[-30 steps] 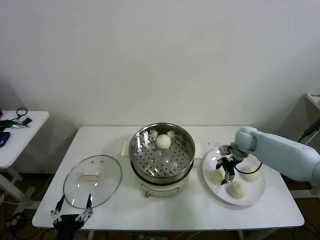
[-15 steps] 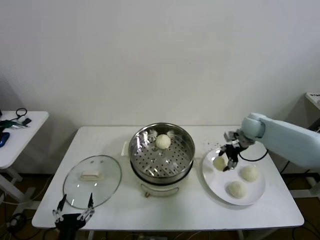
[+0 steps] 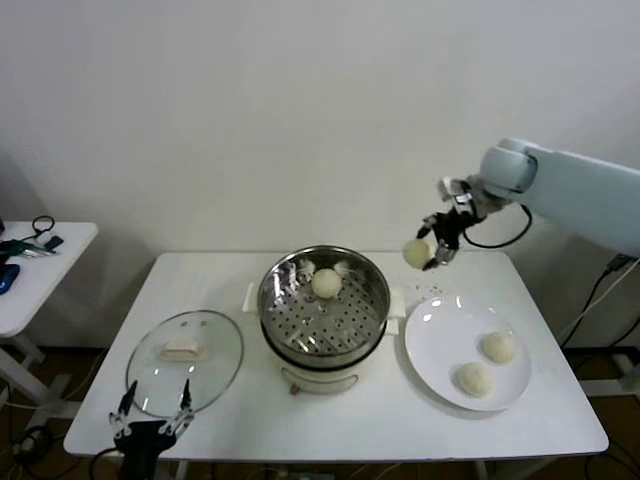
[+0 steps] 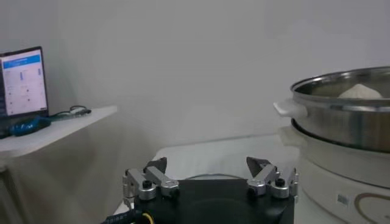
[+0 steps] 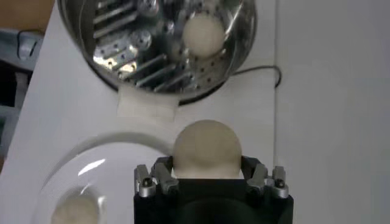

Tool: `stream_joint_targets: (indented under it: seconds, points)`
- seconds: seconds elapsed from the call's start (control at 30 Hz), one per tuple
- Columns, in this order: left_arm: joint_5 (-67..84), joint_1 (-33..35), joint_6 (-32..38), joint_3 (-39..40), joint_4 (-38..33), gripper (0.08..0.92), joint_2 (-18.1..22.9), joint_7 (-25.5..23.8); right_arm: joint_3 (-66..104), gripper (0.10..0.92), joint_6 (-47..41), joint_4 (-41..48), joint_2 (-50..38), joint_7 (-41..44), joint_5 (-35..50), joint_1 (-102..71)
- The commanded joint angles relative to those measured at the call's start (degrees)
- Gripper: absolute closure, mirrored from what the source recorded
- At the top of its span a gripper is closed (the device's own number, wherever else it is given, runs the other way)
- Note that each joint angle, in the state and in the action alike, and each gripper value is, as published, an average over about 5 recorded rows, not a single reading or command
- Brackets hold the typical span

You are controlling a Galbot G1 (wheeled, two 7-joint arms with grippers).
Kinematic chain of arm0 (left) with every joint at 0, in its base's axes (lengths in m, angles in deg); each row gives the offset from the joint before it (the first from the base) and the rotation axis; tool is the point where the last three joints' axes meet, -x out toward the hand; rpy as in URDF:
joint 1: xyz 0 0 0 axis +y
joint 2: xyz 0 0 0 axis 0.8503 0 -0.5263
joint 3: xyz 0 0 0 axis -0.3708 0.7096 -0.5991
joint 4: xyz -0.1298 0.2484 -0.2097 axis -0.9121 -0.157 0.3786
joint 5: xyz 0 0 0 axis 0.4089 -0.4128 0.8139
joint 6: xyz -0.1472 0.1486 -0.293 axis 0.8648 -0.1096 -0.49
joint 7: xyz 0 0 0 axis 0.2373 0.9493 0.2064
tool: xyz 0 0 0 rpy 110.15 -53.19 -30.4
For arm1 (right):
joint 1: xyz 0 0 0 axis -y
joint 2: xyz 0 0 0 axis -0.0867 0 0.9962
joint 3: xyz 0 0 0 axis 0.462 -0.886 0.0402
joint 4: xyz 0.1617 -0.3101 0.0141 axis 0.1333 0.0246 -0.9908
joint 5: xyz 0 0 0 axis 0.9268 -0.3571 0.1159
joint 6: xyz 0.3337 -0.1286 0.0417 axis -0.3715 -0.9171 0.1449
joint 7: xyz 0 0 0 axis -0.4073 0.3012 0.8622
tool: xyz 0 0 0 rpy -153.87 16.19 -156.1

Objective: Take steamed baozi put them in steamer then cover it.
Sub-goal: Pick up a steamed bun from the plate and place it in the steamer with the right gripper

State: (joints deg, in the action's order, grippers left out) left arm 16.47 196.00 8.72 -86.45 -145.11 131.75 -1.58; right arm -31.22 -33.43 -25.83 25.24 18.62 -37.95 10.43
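The right gripper (image 3: 432,246) is clamped on a steamed baozi (image 3: 416,252), held in the air; below it toward the left sits the steamer (image 3: 324,297) with one bun (image 3: 326,283) inside, and below it the white plate (image 3: 440,340) with two buns. The left gripper (image 3: 152,418) hangs fully spread and empty at the table's near edge, just in front of the glass cover (image 3: 186,361).

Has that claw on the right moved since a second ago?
Yes. The right gripper, holding a baozi, rose off the plate toward the steamer.

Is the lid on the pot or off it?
Off. The cover lies flat on the table, left of the open steamer.
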Motion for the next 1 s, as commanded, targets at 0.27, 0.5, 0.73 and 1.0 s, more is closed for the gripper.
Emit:
stream_joint_targets:
  seconds: [0.27, 0.5, 0.73, 1.0]
  points:
    - [-1.76, 0.52, 0.12, 0.64, -0.32, 0.177, -0.3, 0.05, -2.23, 0.313, -4.22, -0.43, 18.35, -5.73, 10.74, 1.04]
    - [-1.82, 0.12, 0.1, 0.69, 0.35, 0.177, -0.35, 0.02, -1.65, 0.313, -5.6, 0.27, 22.78, -8.98, 10.65, -3.99]
    - [-1.65, 0.09, 0.17, 0.62, 0.65, 0.177, -0.64, 0.05, -2.67, 0.313, -6.16, 0.73, 25.32, -10.24, 10.16, -7.74]
    - [-1.42, 0.07, 0.2, 0.54, 1.05, 0.177, -0.64, 0.07, -3.43, 0.313, -6.23, 1.37, 26.34, -11.32, 9.82, -10.77]
